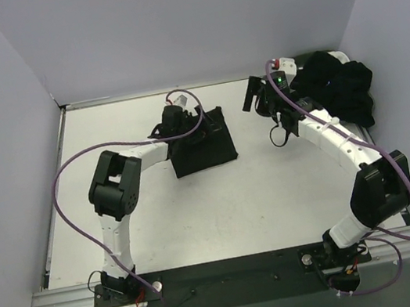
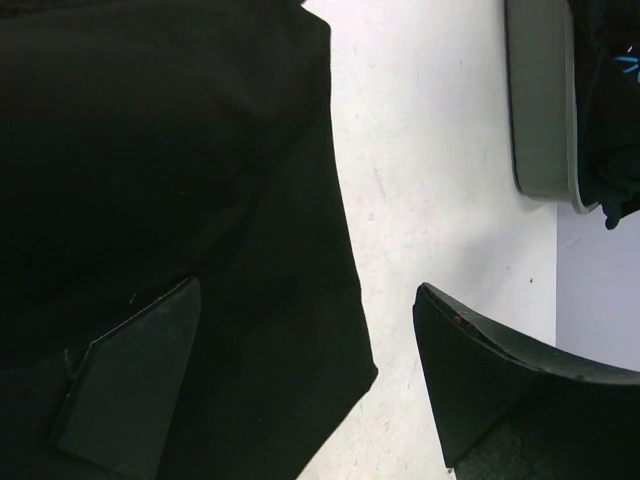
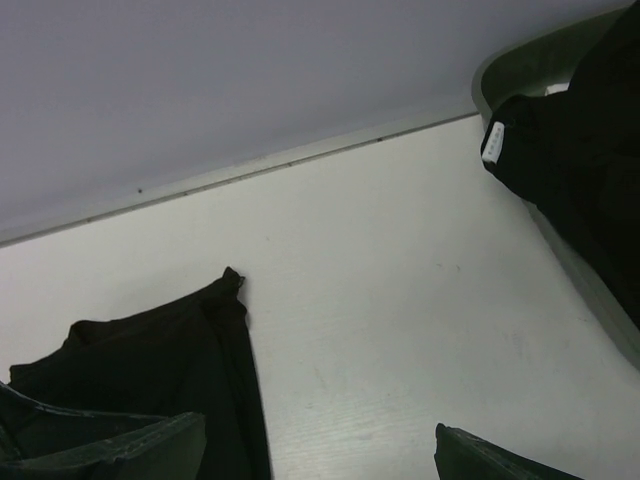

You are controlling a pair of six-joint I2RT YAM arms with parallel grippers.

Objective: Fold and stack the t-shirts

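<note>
White tabletop (image 1: 277,204), lavender walls on three sides, nothing else loose on the surface

Left gripper (image 1: 197,117) is spread wide and holding nothing. In the left wrist view one finger (image 2: 130,390) is over cloth, the other over bare table, so it straddles the right edge of the folded t-shirt (image 1: 208,149). Can't tell if that finger touches the cloth

Right gripper (image 1: 258,100) also gapes empty, hovering over bare table between the folded t-shirt and the basket (image 2: 540,100)

Judgement: first fold looks finished, next step is fetching a shirt from the heap (image 1: 336,86) in the basket, far right corner. The heap lies just beyond the right gripper; the folded piece sits near its other side

To do it well:
- lift the left arm straight up so it doesn't drag the fold
- right arm pinches one layer at the heap's near edge, not the whole bundle; the white tag (image 3: 493,143) marks a collar, a good grab spot
- pull up and toward centre, clear of the basket rim
- lay it down beside the folded one, not on it
</note>
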